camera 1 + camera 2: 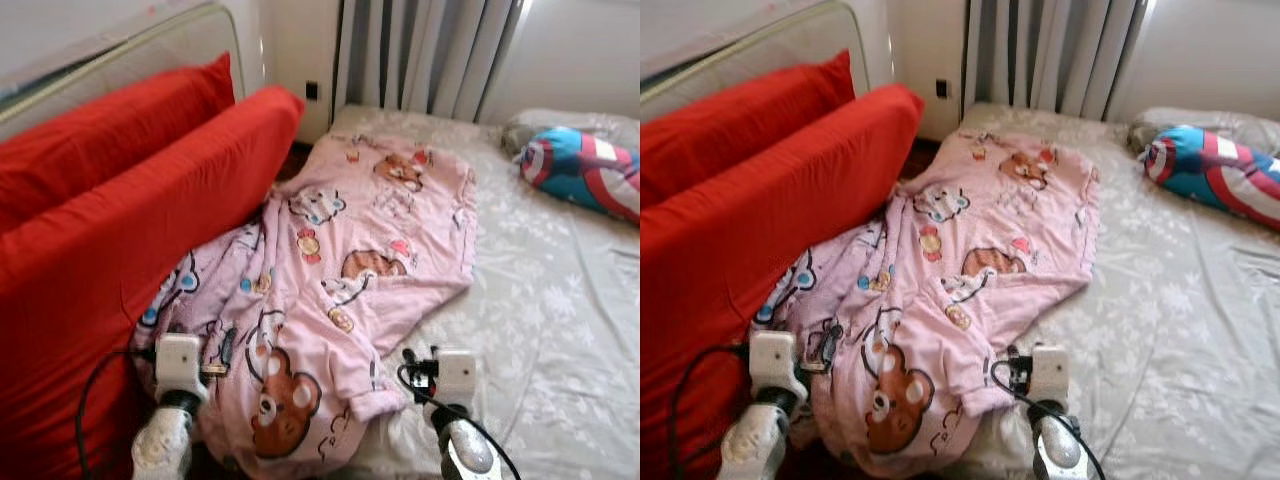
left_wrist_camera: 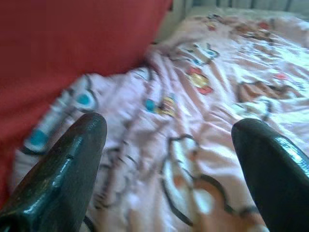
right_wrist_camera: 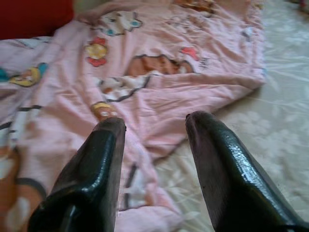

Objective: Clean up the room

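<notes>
A pink cartoon-print blanket (image 1: pixel 350 270) lies rumpled across the bed (image 1: pixel 560 330), running from the head end by the curtains (image 1: pixel 430 55) down to the near edge, where a bunched corner spills over the side; its left margin is pressed against the two red cushions (image 1: pixel 120 230) that lean along the bed's left edge; a Captain America pillow (image 1: pixel 585 170) sits at the far right corner, well apart from the blanket.

The left gripper (image 2: pixel 169 159) hovers over the blanket's near-left part, beside the red cushions, its fingers spread wide with nothing between them; the right gripper (image 3: pixel 154 140) hangs above the blanket's near-right hem, just where pink cloth gives way to the grey patterned sheet (image 3: pixel 280 121), its fingers also apart and empty.

As a judgement, the tidying has barely begun: the blanket is unfolded and crumpled, the cushions stand propped rather than placed, and neither claw has yet taken hold of cloth; what seems left is to grasp the near hem at both ends, spread or fold the blanket flat, then set cushions and pillow in order.
</notes>
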